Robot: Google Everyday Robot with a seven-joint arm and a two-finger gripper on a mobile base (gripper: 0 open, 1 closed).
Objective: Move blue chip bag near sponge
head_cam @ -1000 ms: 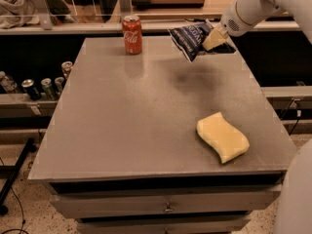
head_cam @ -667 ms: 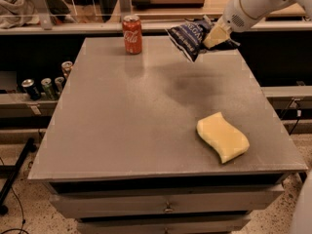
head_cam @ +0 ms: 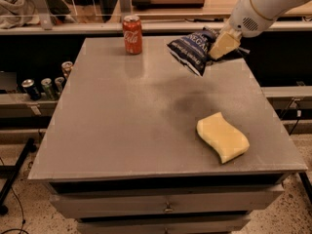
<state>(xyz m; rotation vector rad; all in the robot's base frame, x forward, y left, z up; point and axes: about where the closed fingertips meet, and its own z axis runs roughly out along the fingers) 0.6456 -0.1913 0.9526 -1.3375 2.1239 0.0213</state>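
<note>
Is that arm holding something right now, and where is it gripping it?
Yes: the gripper holds the blue chip bag by its end nearest the arm, in the air above the table.

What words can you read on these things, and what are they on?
"Coca-Cola": white script on the red can.
"EGA": part of the white lettering on the bag, held above the far side of the table by the gripper; the rest is too crinkled to read.
Small cans left of the table: labels too small to read.
Sponge: no text.
</note>
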